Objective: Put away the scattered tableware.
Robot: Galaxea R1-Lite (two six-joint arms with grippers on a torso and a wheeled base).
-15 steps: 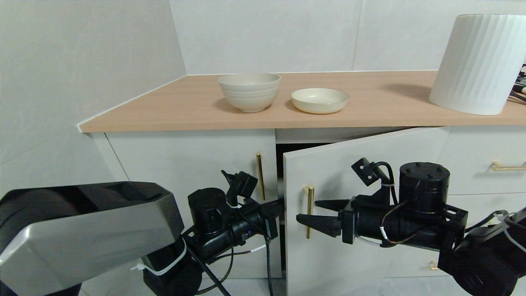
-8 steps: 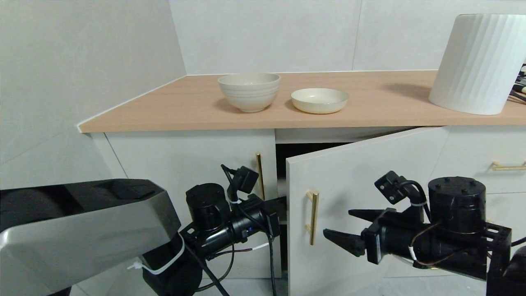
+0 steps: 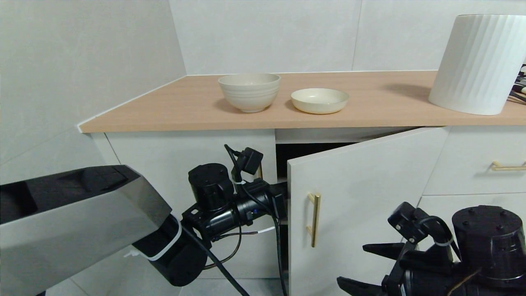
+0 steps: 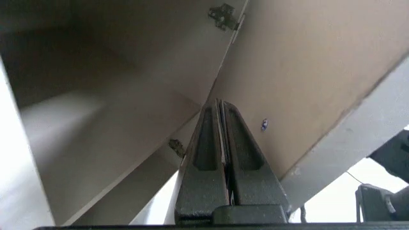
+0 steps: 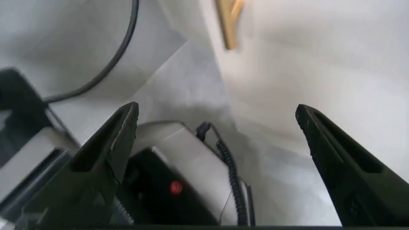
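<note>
A ribbed cream bowl (image 3: 249,91) and a shallow cream dish (image 3: 320,100) stand side by side on the wooden countertop (image 3: 164,113). Below them a white cabinet door (image 3: 361,193) with a gold handle (image 3: 314,220) hangs partly open. My left gripper (image 3: 282,192) is tucked into the gap at the door's free edge. In the left wrist view it (image 4: 219,108) is shut, empty, and lies inside the cabinet along the door's inner face (image 4: 307,76). My right gripper (image 3: 352,264) is open and empty, low and in front of the door, below the handle (image 5: 229,22).
A tall white ribbed container (image 3: 481,61) stands at the counter's right end. A closed door with a gold handle (image 3: 259,170) sits left of the open one, and drawers with a gold pull (image 3: 507,166) to its right. A tiled wall (image 3: 82,74) closes the left side.
My right gripper has moved back from the handle and dropped down and to the right, away from the door. The door has swung slightly wider. My left arm has risen a little at the door's edge.
</note>
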